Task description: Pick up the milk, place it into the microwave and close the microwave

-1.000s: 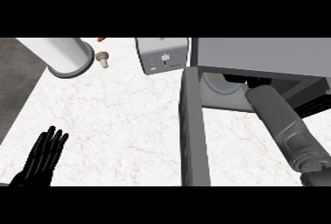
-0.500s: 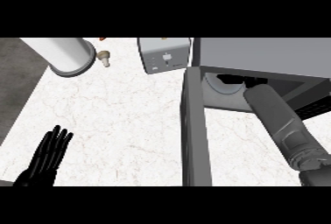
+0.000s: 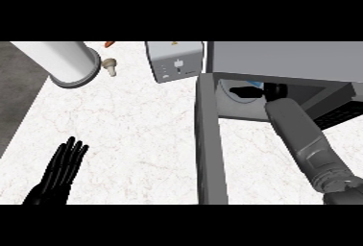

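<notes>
Microwave (image 3: pixel 284 57) has the right hand (image 3: pixel 248 91) inside, grip unclear; left hand (image 3: pixel 60 173) rests open, lower left.

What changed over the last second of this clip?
The right hand began to draw back toward the microwave's opening, toward the view's left; whether it holds anything is hidden. The left hand stays open at the lower left, and the microwave's open door has not moved.

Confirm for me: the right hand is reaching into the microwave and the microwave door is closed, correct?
No. The head view shows the microwave door standing open, not closed; the right hand does reach inside the microwave.
</notes>
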You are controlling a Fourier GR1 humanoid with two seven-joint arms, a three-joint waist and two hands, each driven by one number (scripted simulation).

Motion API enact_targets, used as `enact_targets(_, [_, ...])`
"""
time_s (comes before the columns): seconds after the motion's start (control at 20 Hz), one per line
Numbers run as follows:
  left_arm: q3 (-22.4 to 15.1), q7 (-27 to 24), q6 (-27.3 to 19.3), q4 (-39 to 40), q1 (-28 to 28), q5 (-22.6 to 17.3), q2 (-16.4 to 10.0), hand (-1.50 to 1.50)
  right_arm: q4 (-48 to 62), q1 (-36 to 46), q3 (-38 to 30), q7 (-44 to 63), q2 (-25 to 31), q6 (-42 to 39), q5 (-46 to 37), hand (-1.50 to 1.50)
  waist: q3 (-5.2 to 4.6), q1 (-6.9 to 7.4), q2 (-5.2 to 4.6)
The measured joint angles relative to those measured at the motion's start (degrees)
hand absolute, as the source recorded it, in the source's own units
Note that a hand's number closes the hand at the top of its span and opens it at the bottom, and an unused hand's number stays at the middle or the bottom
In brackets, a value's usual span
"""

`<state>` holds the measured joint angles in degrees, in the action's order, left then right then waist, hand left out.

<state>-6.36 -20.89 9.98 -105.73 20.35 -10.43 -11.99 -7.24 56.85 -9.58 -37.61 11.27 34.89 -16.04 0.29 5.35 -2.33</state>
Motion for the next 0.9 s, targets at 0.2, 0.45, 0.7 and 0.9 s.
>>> enact_targets(0.2, [-0.68,-0.59,0.08,0.51,-0.41,0.78,0.48,-1.50,-0.44,-2.29,-2.47,-3.40,-0.86,-1.89,2.39,-1.50,-0.04,-0.72,0.29])
enact_targets(0.45, [-1.69,0.03,-0.28,-0.88,0.11,1.67,0.98,-1.50,-0.54,-5.07,-5.17,-6.76,-1.29,-6.10,5.13,-1.50,-0.06,-1.53,0.73])
enact_targets(0.7, [-3.47,0.08,-1.09,-1.40,0.67,3.57,2.17,-1.50,-1.17,-9.02,-6.58,-11.21,-2.06,-9.58,6.69,-1.50,-0.13,-2.48,1.25])
enact_targets(0.9, [-4.25,2.27,-1.73,-1.66,-0.86,4.08,2.96,-1.50,-1.80,-11.61,-7.20,-13.83,-3.24,-14.58,7.84,-1.50,-0.23,-3.16,1.66])
